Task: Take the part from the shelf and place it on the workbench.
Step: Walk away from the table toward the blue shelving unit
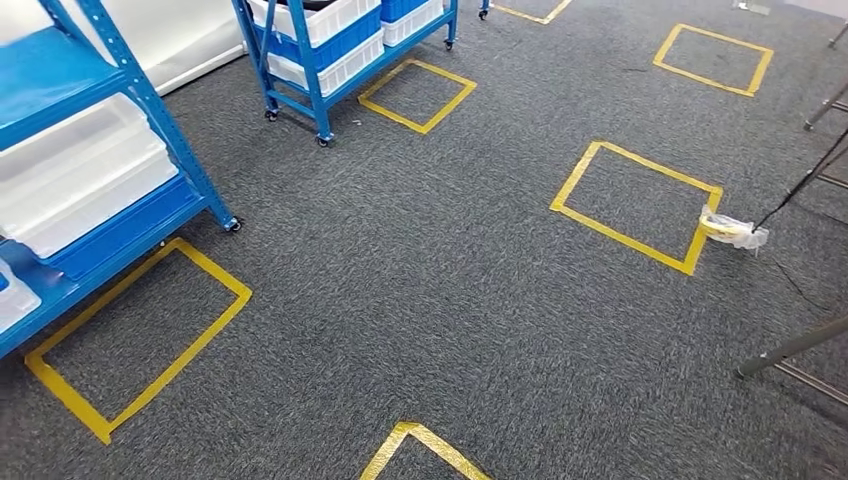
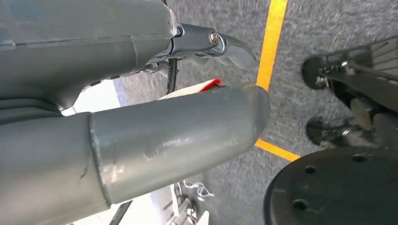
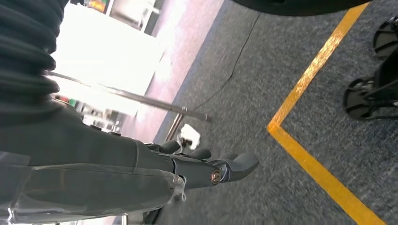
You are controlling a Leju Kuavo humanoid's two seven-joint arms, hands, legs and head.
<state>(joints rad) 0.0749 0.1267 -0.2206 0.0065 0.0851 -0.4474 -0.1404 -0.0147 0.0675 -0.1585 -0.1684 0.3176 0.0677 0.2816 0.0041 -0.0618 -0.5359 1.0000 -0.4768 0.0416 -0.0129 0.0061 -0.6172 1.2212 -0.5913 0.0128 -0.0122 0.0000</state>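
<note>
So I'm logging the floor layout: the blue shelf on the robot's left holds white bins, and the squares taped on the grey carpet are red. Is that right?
Not quite. The taped squares are yellow, not red, as the head view shows. The rest stands: the blue shelf on the robot's left holds white bins, and the carpet is grey.

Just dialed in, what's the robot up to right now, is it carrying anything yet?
Nothing is in the right hand, at least. The head view looks down at grey carpet marked with yellow tape squares, with a blue shelf of white bins on the left. The right hand hangs over the floor, fingers extended and holding nothing. The left hand hangs too; whether it holds anything is unclear.
</note>
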